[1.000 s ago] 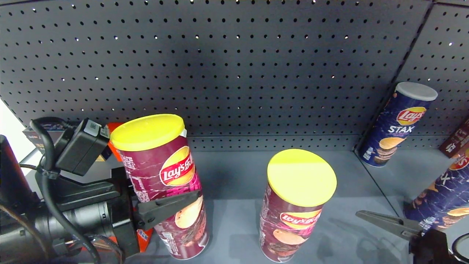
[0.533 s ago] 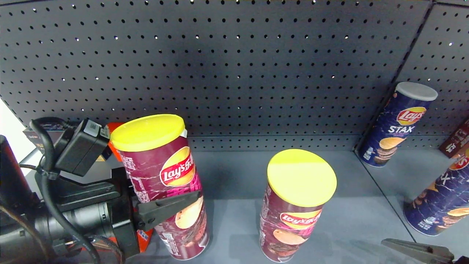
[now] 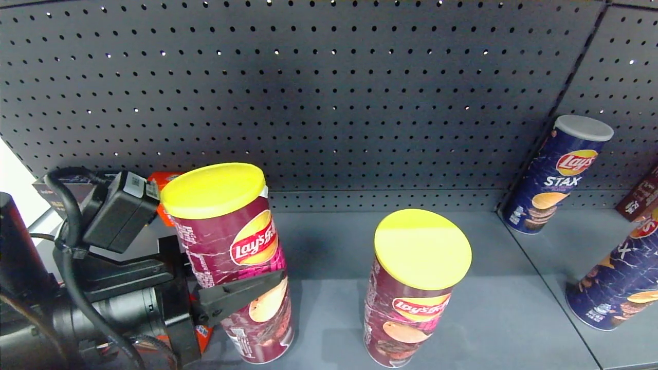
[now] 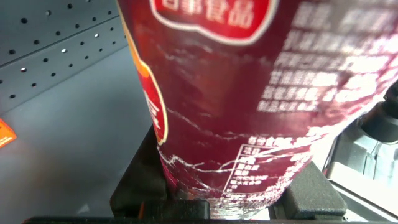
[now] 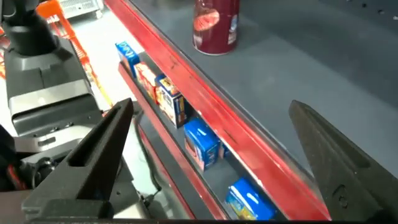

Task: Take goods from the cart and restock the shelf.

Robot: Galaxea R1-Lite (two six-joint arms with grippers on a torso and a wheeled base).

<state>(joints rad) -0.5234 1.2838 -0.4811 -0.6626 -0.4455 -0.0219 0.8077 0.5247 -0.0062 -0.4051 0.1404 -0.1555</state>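
Off the grey shelf [image 3: 334,246] the right gripper [image 5: 211,118] has backed away, fingers [image 5: 106,149] wide and empty, while the left gripper [image 3: 257,288] nudges its tightly clamped can [image 3: 226,241] along, seemingly before release.

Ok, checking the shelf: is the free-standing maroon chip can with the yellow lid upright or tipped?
Upright: the maroon chip can stands on its base on the grey shelf, yellow lid on top.

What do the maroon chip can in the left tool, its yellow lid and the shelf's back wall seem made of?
The can is likely cardboard under a glossy printed wrap. Its lid looks like smooth matte plastic with a moulded rim. The back wall seems painted sheet metal, dark grey, punched with even rows of holes.
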